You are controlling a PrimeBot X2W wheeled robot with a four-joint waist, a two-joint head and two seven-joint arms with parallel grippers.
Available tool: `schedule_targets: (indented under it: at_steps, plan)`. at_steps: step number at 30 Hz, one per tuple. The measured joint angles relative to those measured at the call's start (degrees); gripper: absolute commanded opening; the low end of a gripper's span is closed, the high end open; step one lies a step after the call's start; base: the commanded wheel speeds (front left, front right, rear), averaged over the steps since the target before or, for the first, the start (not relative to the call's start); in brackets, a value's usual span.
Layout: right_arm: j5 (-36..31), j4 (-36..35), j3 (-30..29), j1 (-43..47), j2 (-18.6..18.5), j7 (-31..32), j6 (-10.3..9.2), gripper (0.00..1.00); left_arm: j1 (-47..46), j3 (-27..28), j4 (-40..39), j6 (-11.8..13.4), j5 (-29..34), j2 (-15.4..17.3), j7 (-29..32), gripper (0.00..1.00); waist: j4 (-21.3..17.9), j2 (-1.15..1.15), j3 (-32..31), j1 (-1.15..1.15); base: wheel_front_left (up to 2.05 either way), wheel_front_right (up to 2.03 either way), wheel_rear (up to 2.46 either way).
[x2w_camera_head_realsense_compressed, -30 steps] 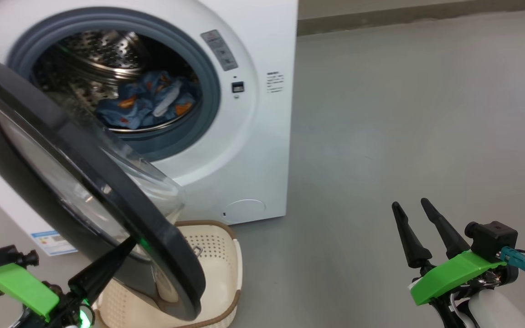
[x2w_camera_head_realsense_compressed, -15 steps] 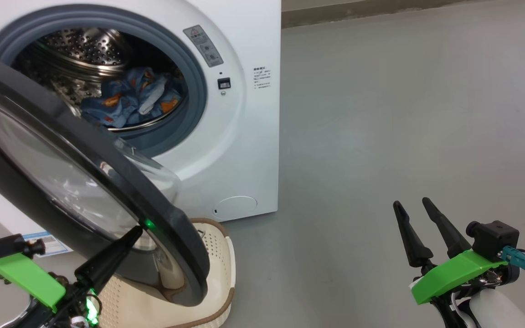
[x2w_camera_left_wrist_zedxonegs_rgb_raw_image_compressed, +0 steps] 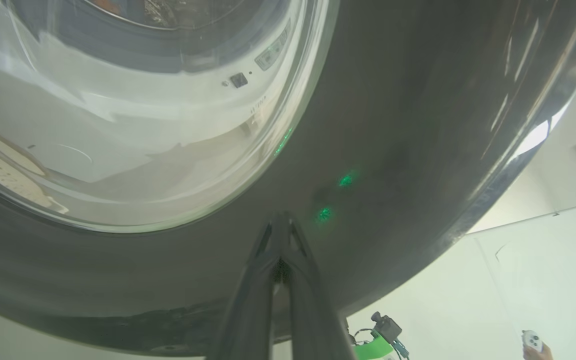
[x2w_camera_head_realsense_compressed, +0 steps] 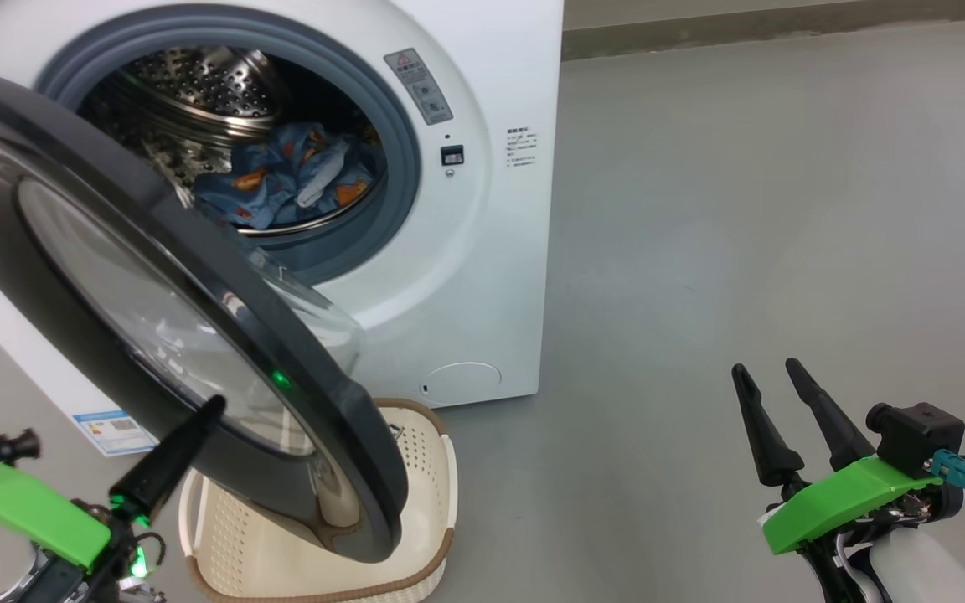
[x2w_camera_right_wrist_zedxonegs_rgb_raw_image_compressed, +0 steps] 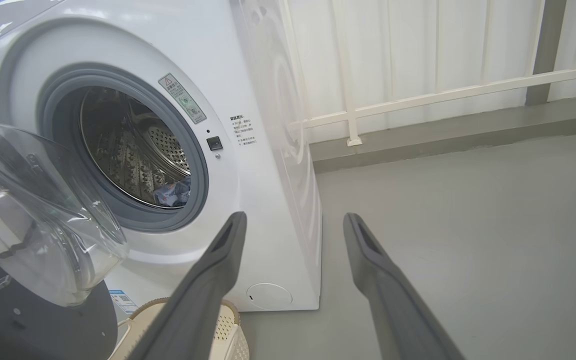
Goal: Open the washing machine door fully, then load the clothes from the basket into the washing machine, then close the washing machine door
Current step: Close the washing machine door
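Just off the tips of the left gripper (x2w_camera_head_realsense_compressed: 208,410), jaws pressed together on nothing, sits the black rim of the washing machine door (x2w_camera_head_realsense_compressed: 139,293); beyond it, the clothes (x2w_camera_head_realsense_compressed: 290,180) lie inside the washing machine (x2w_camera_head_realsense_compressed: 482,276); the right gripper (x2w_camera_head_realsense_compressed: 766,366), jaws apart and empty, stands well aside, so the closing push looks the left arm's.

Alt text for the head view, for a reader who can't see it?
The shut left gripper holds its tip just off the dark outer face of the door, which stands partly open above the basket. Blue printed clothes lie in the drum of the washing machine; the open right gripper hovers over grey floor.
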Motion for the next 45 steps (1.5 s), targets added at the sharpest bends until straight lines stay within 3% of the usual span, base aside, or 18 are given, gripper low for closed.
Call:
schedule_targets:
  at_steps: [1, 2, 7, 10, 15, 19, 24, 34, 45]
  plan:
    - [0.00, -0.01, -0.01, 0.00, 0.00, 0.00, 0.00, 1.00, 0.15, 0.01, -0.19, -0.73, 1.51, 0.26, -1.27, 0.85, 0.20, 0.00, -0.03, 0.00, 0.00, 0.00, 0.00]
    - [0.00, -0.02, -0.01, 0.00, 0.00, 0.00, 0.00, 1.00, 0.33, 0.03, -0.40, -1.30, 3.10, 0.37, -2.59, 1.00, 0.36, 0.00, -0.05, 0.00, 0.00, 0.00, 0.00]
    - [0.00, -0.23, -0.05, 0.00, -0.04, 0.00, 0.01, 1.00, 2.48, -0.81, -1.87, -3.22, 11.49, 0.91, -10.48, 1.00, 0.84, 0.00, -0.10, 0.00, 0.00, 0.00, 0.00]
    - [0.00, -0.32, -0.07, 0.00, -0.20, 0.00, 0.00, 1.00, 3.83, -2.47, -2.94, -3.54, 18.52, 2.82, -16.96, 1.00, 0.90, 0.00, -0.05, 0.00, 0.00, 0.00, 0.00]
    - [0.00, -0.56, -0.15, 0.00, -0.51, 0.00, 0.00, 1.00, 5.05, -9.68, -6.22, -3.76, 28.49, 6.87, -30.23, 1.00, 1.02, 0.00, 0.22, 0.00, 0.00, 0.00, 0.00]
    - [0.00, -0.59, -0.13, 0.01, -0.60, 0.00, 0.00, 1.00, 6.83, -12.94, -4.37, -3.77, 34.79, 9.04, -40.17, 1.00, 1.02, 0.00, 0.19, 0.00, 0.00, 0.00, 0.00]
    - [0.00, -0.59, -0.11, 0.01, -1.10, 0.00, 0.00, 1.00, 7.32, -14.40, -0.27, -3.77, 41.63, 9.25, -49.08, 1.00, 1.01, 0.00, 0.09, 0.00, 0.00, 0.00, 0.00]
    - [0.00, -0.60, -0.08, 0.01, -1.47, 0.00, 0.00, 1.00, 7.28, -16.47, 5.09, -2.37, 50.44, 8.69, -59.44, 1.00, 0.96, 0.00, 0.11, 0.00, 0.00, 0.00, 0.00]
    - [-0.07, -0.60, 0.04, 0.01, -1.49, 0.00, 0.00, 1.00, 7.20, -17.30, 9.32, -1.40, 53.73, 7.35, -62.17, 1.00, 0.99, 0.00, 0.15, 0.00, 0.00, 0.00, 0.00]
